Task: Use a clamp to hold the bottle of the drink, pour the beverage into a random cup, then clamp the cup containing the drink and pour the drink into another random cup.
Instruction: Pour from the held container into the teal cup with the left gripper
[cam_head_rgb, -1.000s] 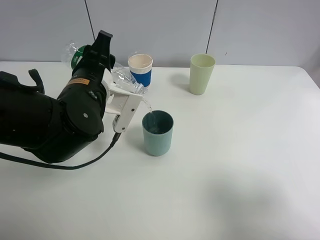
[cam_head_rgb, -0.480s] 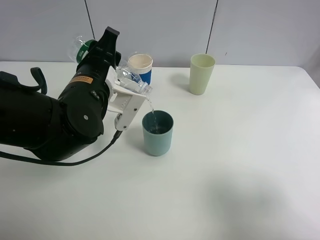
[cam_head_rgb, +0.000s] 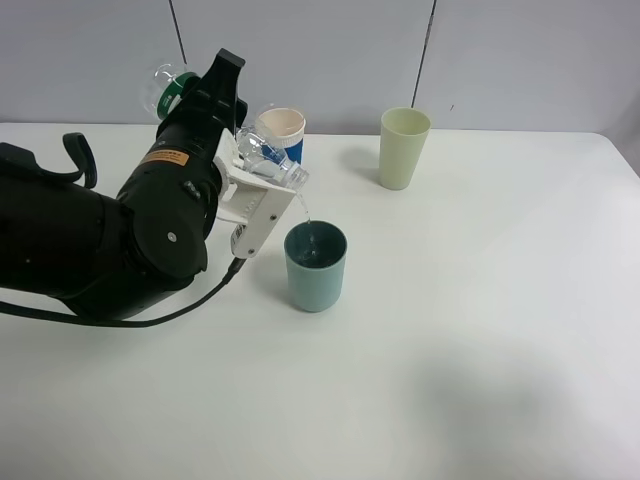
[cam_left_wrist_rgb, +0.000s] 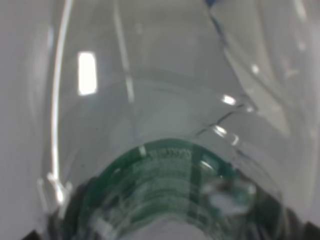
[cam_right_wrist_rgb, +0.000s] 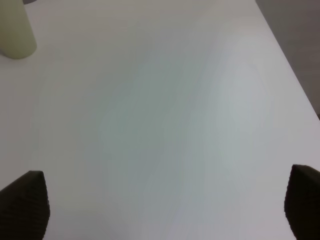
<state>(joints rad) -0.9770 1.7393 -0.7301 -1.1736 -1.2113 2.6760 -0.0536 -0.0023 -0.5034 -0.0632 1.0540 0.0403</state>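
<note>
Pour into teal cup (cam_head_rgb: 315, 268) under way, with bottle (cam_head_rgb: 270, 160) tipped steeper than a second ago.
Across white table (cam_head_rgb: 480, 330), nothing shifted but the left side. Right gripper (cam_right_wrist_rgb: 162, 202) spread wide over bare surface near pale green cup (cam_head_rgb: 403, 148), holding nothing. Left gripper (cam_head_rgb: 255, 192) pinched on the clear bottle, rolled further, lifting the green-labelled base higher and dipping the neck toward the teal cup, just above and beside its rim. Paper cup (cam_head_rgb: 281, 135) behind the bottle, unmoved and not in use. Thin stream (cam_head_rgb: 303, 206) falling from mouth into teal cup, as half a second ago. Likely meaning: first pour in mid-course, extra tilt needed to keep the drink running. Clamping the filled teal cup not yet begun.
</note>
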